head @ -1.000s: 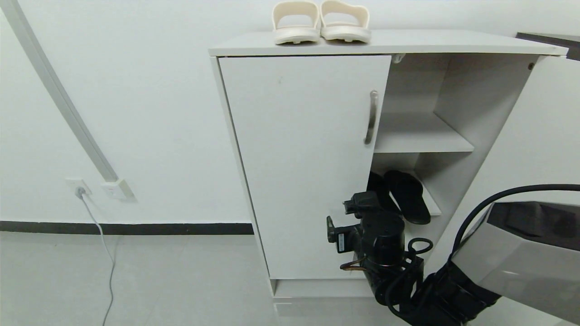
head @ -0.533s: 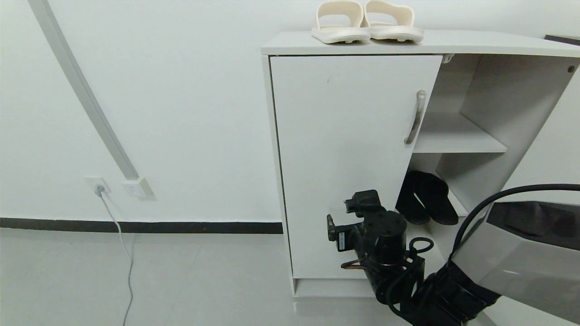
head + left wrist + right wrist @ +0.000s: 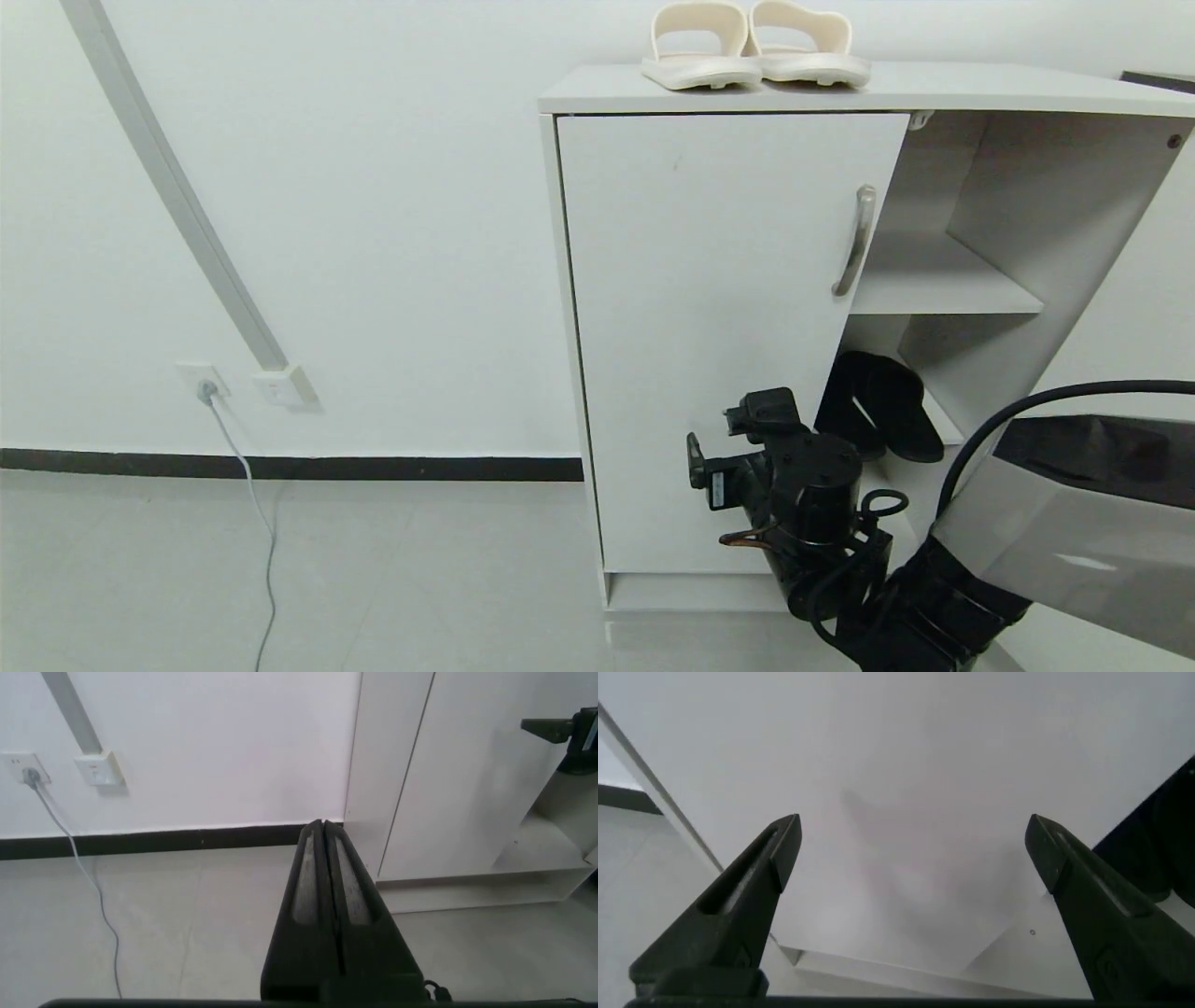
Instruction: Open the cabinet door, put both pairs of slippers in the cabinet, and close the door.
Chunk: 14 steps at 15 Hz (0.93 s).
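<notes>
In cabinet (image 3: pixel 980 89), 4 o'clock from closed door (image 3: pixel 709 327): black slippers (image 3: pixel 887 420). On top, 12 o'clock: cream slippers (image 3: pixel 756 47). Right gripper (image 3: pixel 913 831) jaws apart, left gripper (image 3: pixel 322 831) jaws together.

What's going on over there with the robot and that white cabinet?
The robot is partway through stowing slippers. The cabinet has its right door swung open and its left door shut. The black slippers are on the lower shelf inside, while the cream slippers sit on top of the cabinet. The right gripper is open and empty, low in front of the left door. The left gripper is shut and empty, out over the floor.
</notes>
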Motion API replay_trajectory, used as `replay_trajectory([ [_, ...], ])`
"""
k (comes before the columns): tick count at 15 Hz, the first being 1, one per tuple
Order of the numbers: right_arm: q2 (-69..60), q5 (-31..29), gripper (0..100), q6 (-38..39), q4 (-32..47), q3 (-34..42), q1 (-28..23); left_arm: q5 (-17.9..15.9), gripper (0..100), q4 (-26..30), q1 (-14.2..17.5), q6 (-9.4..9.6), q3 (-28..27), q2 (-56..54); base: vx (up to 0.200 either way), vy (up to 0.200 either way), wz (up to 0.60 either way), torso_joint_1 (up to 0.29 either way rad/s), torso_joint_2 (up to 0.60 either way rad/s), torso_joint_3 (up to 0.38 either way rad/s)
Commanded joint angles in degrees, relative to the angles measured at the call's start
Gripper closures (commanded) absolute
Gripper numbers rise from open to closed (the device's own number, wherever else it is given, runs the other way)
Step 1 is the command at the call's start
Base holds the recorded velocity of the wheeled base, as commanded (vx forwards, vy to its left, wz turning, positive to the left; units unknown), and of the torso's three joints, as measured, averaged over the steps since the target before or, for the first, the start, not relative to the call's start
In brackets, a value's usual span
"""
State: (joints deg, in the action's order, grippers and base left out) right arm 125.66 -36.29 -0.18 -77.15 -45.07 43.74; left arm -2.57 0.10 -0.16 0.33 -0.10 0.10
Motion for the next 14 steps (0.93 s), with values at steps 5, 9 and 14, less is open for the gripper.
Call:
replay_trajectory([
  [5,0.5,0.0,0,-0.3,0.0,0.2,0.0,0.0,100,0.0,0.0,0.02,0.0,0.0,0.0,0.0,0.0,0.0,0.0,0.0],
  [9,0.5,0.0,0,-0.3,0.0,0.3,0.0,-0.1,100,0.0,0.0,0.02,0.0,0.0,0.0,0.0,0.0,0.0,0.0,0.0],
  [14,0.4,0.0,0,-0.3,-0.4,0.1,0.0,0.0,100,0.0,0.0,0.02,0.0,0.0,0.0,0.0,0.0,0.014,-0.18,-0.246],
])
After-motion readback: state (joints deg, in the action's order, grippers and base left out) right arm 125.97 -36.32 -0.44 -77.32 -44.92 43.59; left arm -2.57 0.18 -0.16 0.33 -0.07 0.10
